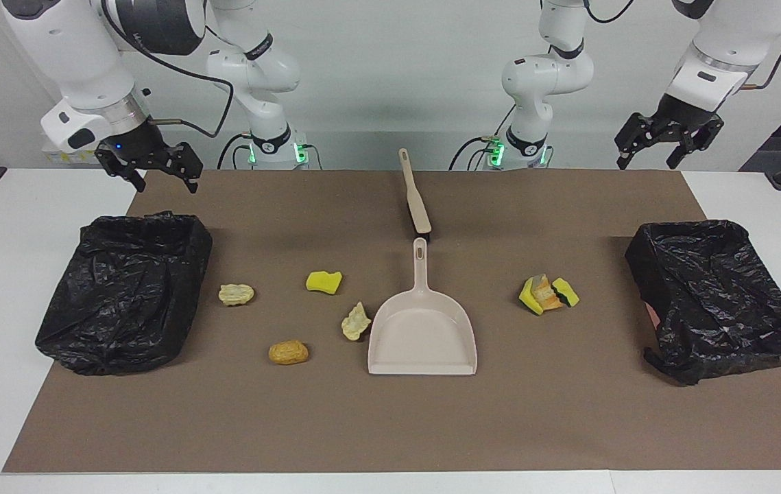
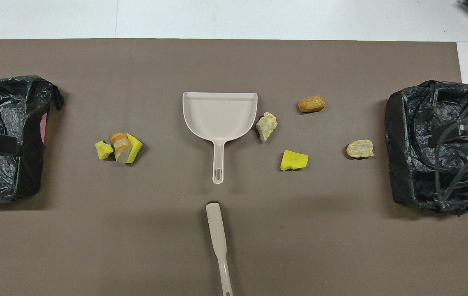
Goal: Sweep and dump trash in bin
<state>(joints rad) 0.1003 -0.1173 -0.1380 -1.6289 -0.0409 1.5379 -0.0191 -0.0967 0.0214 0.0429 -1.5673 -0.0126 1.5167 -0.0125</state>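
Nearest the lens in the facing view is the beige dustpan [image 1: 422, 334], lower centre of frame, mouth toward the camera, with the brush [image 1: 415, 194] lying just above its handle tip, not touching. From my remote seat both hands hang up in the air with nothing in them: right hand [image 1: 149, 165] at upper left above the brown mat's [image 1: 390, 425] corner, left hand [image 1: 668, 140] at upper right, fingers on both spread wide.

All the trash sits well below them in the middle band of the frame. A yellow sponge chunk [image 1: 323, 281], a pale crinkled piece [image 1: 236, 294], an orange-brown nugget [image 1: 288, 353] and a beige scrap [image 1: 356, 322] just beside the pan's edge lie between the pan and the black-bagged bin at the left [image 1: 126, 291]. A clump of yellow sponge and an orange piece [image 1: 548, 293] lies between the pan and the black-bagged bin at the right [image 1: 716, 295].

Overhead shows the pan's inside is bare and the clump [image 2: 118, 148] is three bits pressed together; the hands themselves don't really show there, only dark hardware over the bins at both frame edges.
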